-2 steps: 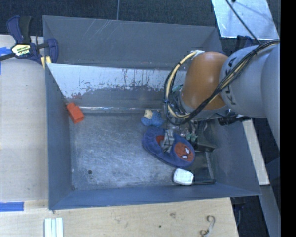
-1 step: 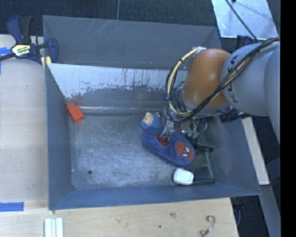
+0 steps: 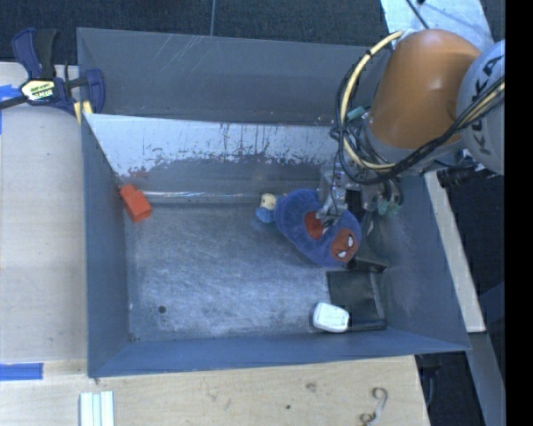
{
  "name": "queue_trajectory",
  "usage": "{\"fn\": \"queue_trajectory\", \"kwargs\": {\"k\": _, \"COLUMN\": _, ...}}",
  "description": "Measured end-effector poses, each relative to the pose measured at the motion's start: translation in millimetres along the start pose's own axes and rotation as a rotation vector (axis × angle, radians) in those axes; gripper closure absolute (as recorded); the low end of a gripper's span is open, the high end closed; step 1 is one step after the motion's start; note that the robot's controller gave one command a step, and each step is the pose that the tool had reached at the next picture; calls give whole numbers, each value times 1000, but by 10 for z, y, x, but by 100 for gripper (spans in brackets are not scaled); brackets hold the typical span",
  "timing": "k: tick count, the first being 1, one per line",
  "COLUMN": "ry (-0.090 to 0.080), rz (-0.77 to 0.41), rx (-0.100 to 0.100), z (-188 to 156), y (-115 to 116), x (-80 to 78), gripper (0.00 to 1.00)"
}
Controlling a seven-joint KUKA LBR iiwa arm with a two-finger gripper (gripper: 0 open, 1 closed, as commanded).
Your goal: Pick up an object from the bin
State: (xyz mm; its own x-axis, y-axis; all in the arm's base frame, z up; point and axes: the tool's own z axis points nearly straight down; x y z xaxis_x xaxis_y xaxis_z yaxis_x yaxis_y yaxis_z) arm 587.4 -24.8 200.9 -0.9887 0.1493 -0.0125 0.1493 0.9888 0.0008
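Near wall of the bin (image 3: 249, 355): a small white lump (image 3: 331, 318) lies against it, right of centre. Its shape is hard to make out.

Just behind and touching it is a flat black piece (image 3: 362, 293). The far right edge blends into the dark of the bin's right slope, so the outline is unclear.

Mid-floor, right: a blue soft toy (image 3: 304, 231) with red patches, lying flat. The gripper (image 3: 330, 209) is down on its right half, over one red patch, and hides part of the cloth. Released or clenched, I cannot tell; the tip is lost against the toy and the cables (image 3: 354, 96). The orange cover (image 3: 422, 82) on the wrist blocks the bin's far right corner.

A small pale thing (image 3: 267, 201) with a bluish bit below it sits just beside the toy's left edge; I cannot tell if it belongs to the toy.

Far left, at the foot of the back wall: an orange block (image 3: 137, 203), well apart from everything else.

Left and centre of the floor are open. The right side is crowded, with the toy near the right slope.
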Motion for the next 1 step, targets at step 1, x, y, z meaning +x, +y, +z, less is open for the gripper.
{"fn": "queue_trajectory", "kwargs": {"k": 1, "ry": 4, "rz": -251, "rx": 0, "z": -293, "y": -40, "x": -315, "gripper": 100}}
